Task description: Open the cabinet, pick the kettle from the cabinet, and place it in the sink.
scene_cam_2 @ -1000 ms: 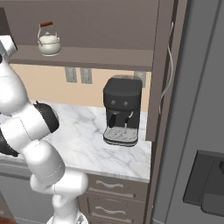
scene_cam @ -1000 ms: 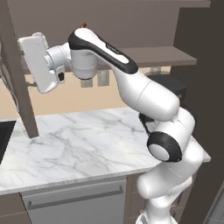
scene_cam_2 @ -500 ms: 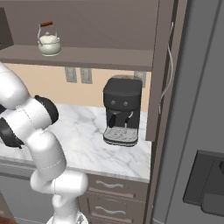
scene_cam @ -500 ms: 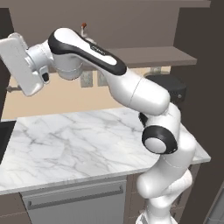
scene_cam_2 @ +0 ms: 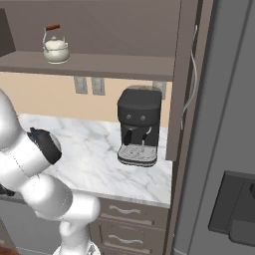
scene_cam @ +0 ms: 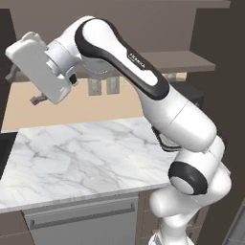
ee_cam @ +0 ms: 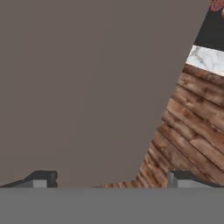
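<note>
The cabinet (scene_cam_2: 99,62) stands open, with its left door (scene_cam: 4,72) swung far out and its right door (scene_cam_2: 185,74) edge-on. The cream kettle (scene_cam_2: 56,48) with a reddish handle sits upright at the left end of the inner shelf. My gripper (scene_cam: 25,86) hangs high on the left, just right of the left door, open and holding nothing. In the hand view the gripper (ee_cam: 111,181) faces a flat brown door panel (ee_cam: 87,87), with wooden floor to its right. A black sliver of the sink (scene_cam: 5,148) shows at the counter's left end.
A black coffee machine (scene_cam_2: 141,124) stands on the marble counter (scene_cam: 86,158) under the shelf's right end. A grey front with a bar handle (scene_cam: 81,220) is below the counter. Drawers (scene_cam_2: 129,219) and a tall grey appliance (scene_cam_2: 229,124) are to the right.
The left door has swung from edge-on near the hand out to the picture's left edge. The hand went left with it, then came slightly back, jaws wide apart.
</note>
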